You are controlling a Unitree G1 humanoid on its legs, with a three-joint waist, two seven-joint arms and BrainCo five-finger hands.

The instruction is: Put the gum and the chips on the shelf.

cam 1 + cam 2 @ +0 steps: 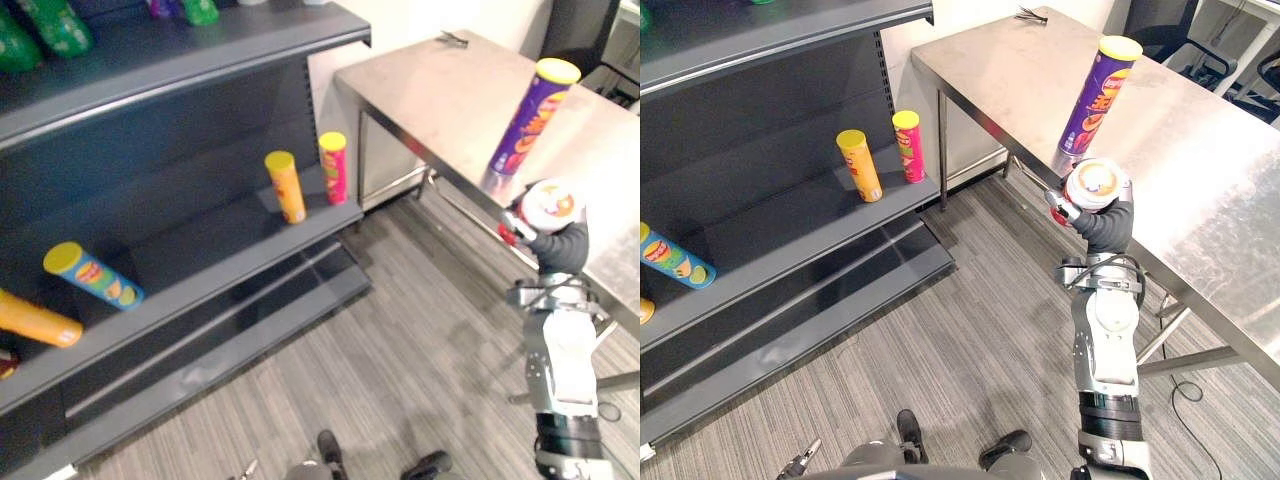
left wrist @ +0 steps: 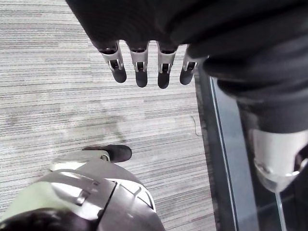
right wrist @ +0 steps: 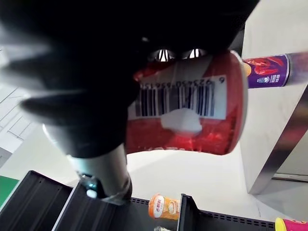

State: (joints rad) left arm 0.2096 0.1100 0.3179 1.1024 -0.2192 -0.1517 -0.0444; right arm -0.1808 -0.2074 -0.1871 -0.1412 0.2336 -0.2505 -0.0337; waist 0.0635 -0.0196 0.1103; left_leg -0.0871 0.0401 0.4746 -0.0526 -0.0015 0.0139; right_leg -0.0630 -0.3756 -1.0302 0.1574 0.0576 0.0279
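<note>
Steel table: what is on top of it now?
A purple chips can stands upright near its front edge; a small dark object lies at the far corner. The right hand, gripping a red can, hides a bit of that edge.

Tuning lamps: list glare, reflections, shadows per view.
Left eye view: glare whitens the table, which mirrors the purple chips. Left wrist view: faint shadow on the floor past the left hand. Right wrist view: sheen on the gum in the right hand.

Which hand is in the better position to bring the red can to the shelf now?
Right. The right hand is curled round the red can, held up beside the table edge. The left hand hangs open over the floor and holds nothing.
</note>
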